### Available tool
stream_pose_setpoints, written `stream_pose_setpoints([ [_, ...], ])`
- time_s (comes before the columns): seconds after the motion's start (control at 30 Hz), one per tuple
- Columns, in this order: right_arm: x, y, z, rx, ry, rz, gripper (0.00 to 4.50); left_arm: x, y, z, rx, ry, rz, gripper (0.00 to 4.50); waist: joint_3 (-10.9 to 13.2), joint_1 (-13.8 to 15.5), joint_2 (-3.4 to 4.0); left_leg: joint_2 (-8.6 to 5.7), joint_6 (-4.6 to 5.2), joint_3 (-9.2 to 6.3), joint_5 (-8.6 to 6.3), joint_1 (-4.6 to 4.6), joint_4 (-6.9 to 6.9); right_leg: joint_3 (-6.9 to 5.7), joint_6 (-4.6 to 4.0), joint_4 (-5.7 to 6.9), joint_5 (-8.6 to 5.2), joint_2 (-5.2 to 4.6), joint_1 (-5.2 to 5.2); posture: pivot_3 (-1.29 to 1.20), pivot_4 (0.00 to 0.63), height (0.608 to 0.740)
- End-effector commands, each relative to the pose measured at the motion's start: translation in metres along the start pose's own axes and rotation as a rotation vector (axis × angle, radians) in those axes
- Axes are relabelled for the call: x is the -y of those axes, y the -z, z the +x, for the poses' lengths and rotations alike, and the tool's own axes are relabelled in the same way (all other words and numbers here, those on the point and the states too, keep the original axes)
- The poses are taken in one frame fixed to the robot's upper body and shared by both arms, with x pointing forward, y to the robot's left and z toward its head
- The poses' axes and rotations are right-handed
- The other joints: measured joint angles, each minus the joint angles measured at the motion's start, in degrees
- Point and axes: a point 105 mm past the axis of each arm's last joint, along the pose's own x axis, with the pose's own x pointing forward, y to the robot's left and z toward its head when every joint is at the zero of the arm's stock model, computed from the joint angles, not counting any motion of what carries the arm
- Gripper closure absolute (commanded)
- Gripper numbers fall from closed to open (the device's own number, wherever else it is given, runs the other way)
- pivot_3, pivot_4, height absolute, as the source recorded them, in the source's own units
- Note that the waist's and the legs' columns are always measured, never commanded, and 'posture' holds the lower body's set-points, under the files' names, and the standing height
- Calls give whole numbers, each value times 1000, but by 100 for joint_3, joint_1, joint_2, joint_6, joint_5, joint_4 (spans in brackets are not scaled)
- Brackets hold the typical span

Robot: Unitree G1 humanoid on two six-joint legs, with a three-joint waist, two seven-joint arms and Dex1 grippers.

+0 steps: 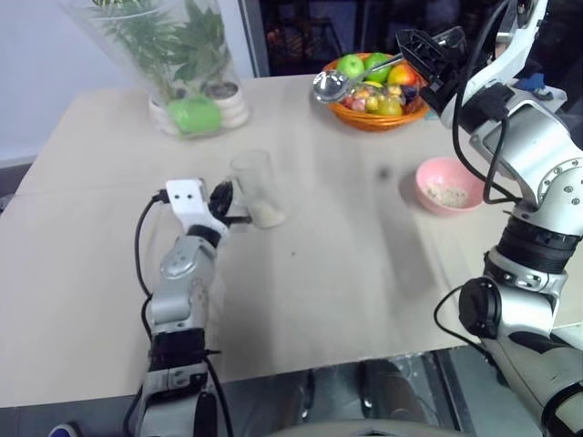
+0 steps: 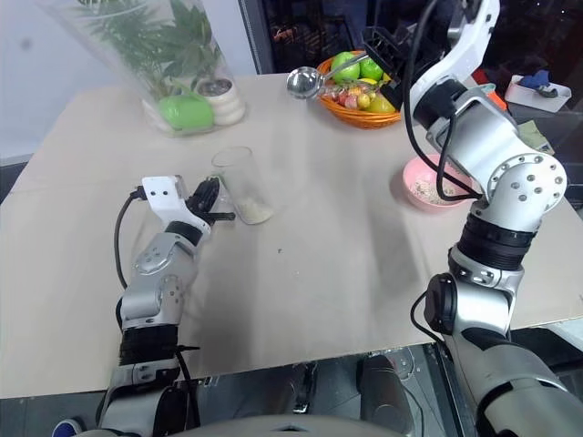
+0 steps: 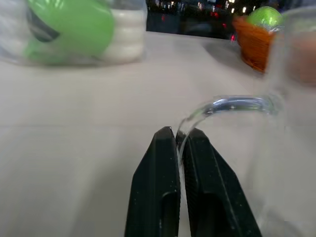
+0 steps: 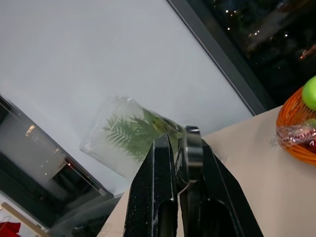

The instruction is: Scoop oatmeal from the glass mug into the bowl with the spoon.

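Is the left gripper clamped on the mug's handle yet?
Yes: in the left wrist view the left gripper has its black fingers shut on the clear handle of the glass mug.

Counter (image 1: 301, 300): pale beige top, broad and flat, with a few small dark specks near its middle.

Plant vase (image 1: 164, 45): large, clear, far left on the counter, tilted, holding green fern-like fronds.

Green rounded object (image 1: 194, 115): at the vase's foot, just beside a white ribbed pot (image 1: 230, 102); possibly a small cup.

Fruit basket (image 1: 375, 118): orange, woven, far right of centre, holding green apples and what appear to be wrapped mixed fruits.

White tray (image 2: 537, 91): far right, off the counter, contents unclear.
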Motion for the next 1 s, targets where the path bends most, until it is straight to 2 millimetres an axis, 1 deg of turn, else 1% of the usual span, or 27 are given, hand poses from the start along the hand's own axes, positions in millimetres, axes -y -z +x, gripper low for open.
stream_pose_setpoints([
  [0.03, -15, -9, -4, 37, -48, -39, 4500, 3, -19, 3, 83, 8, 29, 4479, 0, -4, 0, 0, 0, 1, 0, 0, 0, 1, 0, 0, 0, 0, 0, 0, 150, 740],
  [0.1, -18, -6, -4, 19, -51, -74, 4500, 4, -26, 4, 114, 8, 37, 4479, 0, -1, 0, 0, 0, 0, 0, 0, -1, 0, 0, -1, 0, 0, -1, 0, 150, 740],
  [0.23, -31, 4, -1, -34, -80, -192, 4500, 22, -67, 13, 269, 75, 184, 4479, 0, 14, -1, 0, 0, -1, 0, -6, 1, -3, 0, -1, 0, 0, -3, 0, 150, 740],
  [0.37, -42, 12, 3, -76, -120, -293, 4500, 40, -86, 21, 351, 136, 315, 4479, 0, 24, -1, -1, 0, -1, 0, -7, 2, -4, 0, -3, 0, -2, -2, 0, 150, 740],
  [0.43, -49, 15, 6, -91, -152, -321, 4500, 50, -92, 27, 383, 171, 368, 4479, 0, 21, -1, -2, 1, 0, 0, -7, 2, -3, 0, -6, 0, -2, -2, 0, 150, 740],
  [0.53, -56, 19, 12, -124, -184, -381, 4500, 70, -93, 38, 418, 243, 433, 4479, 0, 17, -1, -2, 1, -1, 0, -7, 0, -4, 0, -5, 0, -1, -4, 0, 150, 740],
  [0.67, -49, 22, 15, -160, -176, -448, 4500, 82, -96, 48, 456, 271, 454, 4479, 0, 18, -2, -2, 1, -3, 0, -8, 0, -6, 0, -7, 0, -2, -4, 0, 150, 740],
  [0.73, -46, 21, 16, -164, -167, -483, 4500, 84, -97, 53, 456, 262, 442, 4479, 0, 22, -2, -4, 1, -2, 0, -10, 0, -6, 1, -8, 0, -4, -4, 0, 150, 740],
  [0.87, -44, 3, 15, -113, -146, -485, 4500, 80, -91, 59, 427, 244, 429, 4479, 1, 1, -3, -4, 1, -6, 0, -16, 0, -8, 1, -7, 0, -5, -10, 0, 150, 740],
  [1.0, -49, -2, 15, -101, -152, -506, 4500, 80, -84, 63, 398, 248, 443, 4479, 1, -8, -3, -3, 1, -5, 0, -17, -1, -6, 1, -6, 0, -4, -15, 0, 150, 740],
])
